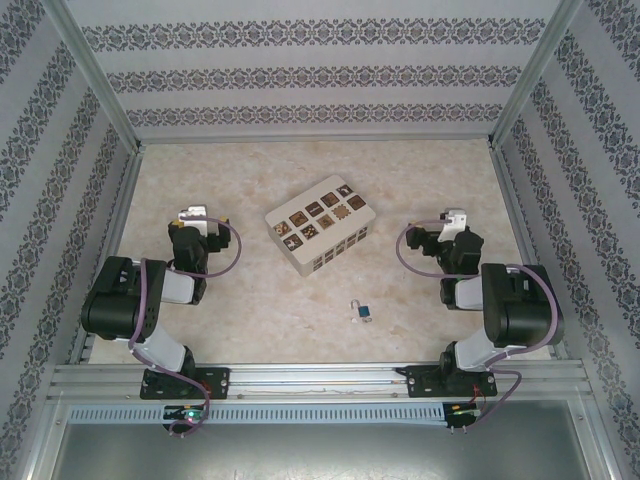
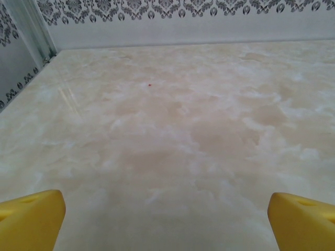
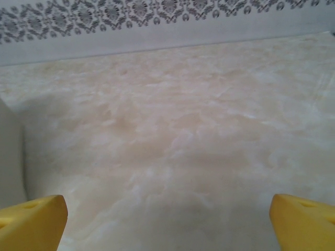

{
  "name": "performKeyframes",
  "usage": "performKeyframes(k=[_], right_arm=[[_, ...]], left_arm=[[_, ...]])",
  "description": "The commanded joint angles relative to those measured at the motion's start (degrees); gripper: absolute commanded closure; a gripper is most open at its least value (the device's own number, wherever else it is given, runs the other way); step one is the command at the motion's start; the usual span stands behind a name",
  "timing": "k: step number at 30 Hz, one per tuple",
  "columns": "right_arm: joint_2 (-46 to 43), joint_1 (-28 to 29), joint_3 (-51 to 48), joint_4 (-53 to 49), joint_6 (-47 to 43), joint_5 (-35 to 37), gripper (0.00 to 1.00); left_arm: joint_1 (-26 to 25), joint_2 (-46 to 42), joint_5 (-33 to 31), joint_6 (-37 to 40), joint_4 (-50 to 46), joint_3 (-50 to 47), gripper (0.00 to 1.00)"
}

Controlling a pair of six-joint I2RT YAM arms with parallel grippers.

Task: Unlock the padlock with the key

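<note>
The left arm (image 1: 140,300) and right arm (image 1: 505,300) sit folded back over their bases, elbows outward, the left gripper (image 1: 193,216) and right gripper (image 1: 455,219) pointing forward, seemingly about level, jaws spread wide with nothing between their yellow fingertips (image 2: 31,219).

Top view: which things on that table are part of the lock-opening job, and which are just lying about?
For the job: blue padlock, on the table between the arms; left tool and right tool, both open and empty. The key is too small to make out.
Just lying about: white perforated box topped with brown tiles, mid-table.
</note>
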Motion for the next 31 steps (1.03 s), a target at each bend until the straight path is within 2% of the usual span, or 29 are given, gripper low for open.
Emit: performKeyframes(k=[1, 3, 31], right_arm=[[-0.7, 2.5, 4.0, -4.8, -2.2, 7.3, 0.02], [-0.7, 3.4, 4.3, -5.3, -2.7, 9.0, 0.02], [-1.0, 4.2, 4.5, -5.8, -3.6, 9.7, 0.02]], left_arm=[[0.6, -0.8, 0.8, -1.2, -1.7, 0.3, 0.01], [0.6, -0.7, 0.8, -1.2, -1.7, 0.3, 0.01], [0.5, -0.8, 0.2, -1.2, -1.4, 0.2, 0.01]])
